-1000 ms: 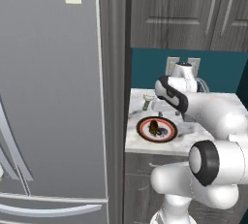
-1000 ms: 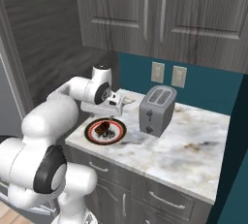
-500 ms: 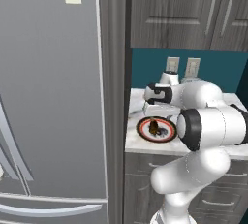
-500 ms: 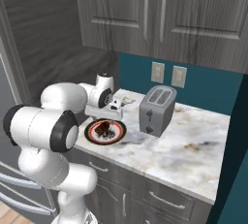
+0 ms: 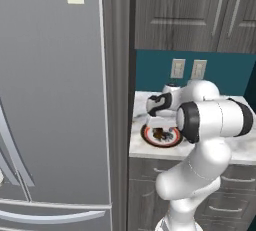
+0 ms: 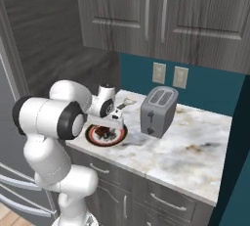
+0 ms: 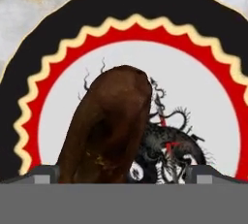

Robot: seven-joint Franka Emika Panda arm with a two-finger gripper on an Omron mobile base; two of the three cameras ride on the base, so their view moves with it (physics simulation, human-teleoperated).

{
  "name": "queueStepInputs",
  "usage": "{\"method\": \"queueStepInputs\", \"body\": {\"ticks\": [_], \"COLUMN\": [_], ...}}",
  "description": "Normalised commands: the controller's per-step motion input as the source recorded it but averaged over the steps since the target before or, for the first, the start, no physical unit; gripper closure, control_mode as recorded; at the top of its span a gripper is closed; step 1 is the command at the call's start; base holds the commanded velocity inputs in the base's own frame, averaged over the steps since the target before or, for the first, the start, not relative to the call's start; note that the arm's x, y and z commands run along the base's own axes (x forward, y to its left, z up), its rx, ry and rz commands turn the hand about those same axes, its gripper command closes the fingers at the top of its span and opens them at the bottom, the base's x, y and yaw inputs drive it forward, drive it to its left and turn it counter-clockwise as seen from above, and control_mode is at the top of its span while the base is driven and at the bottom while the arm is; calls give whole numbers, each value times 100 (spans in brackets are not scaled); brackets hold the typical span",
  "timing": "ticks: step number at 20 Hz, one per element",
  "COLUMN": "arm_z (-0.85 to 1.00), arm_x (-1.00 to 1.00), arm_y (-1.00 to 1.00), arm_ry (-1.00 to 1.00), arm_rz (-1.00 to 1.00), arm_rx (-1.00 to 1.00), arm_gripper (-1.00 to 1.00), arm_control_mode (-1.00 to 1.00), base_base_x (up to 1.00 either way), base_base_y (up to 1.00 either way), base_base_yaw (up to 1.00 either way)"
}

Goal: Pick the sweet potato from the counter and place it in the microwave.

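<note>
Lying on plate: dark brown oblong sweet potato.

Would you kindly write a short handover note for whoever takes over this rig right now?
Tool: open, holding nothing, hanging low over the plate, one fingertip to each side of the sweet potato.
Sweet potato: lying on the plate, which sits on the counter by the toaster.
Done: the approach; the tool is lined up on the sweet potato.
Left: shut on the sweet potato, lift it, carry it to the microwave and set it inside.
</note>
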Motion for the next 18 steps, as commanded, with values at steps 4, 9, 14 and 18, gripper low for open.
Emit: {"method": "queueStepInputs", "body": {"ticks": [4, 9, 14, 18], "arm_z": [-47, -29, -46, -47], "arm_x": [12, 22, 17, 17], "arm_y": [1, 1, 2, 0], "arm_ry": [1, 0, 0, 1], "arm_rz": [-3, -2, -2, -1], "arm_rx": [0, 0, 1, 5], "arm_gripper": [-100, 100, 100, 100], "arm_control_mode": [-100, -100, -100, -100], "base_base_x": [0, 0, 0, 0], "base_base_y": [0, 0, 0, 0], "base_base_yaw": [0, 0, 0, 0]}}
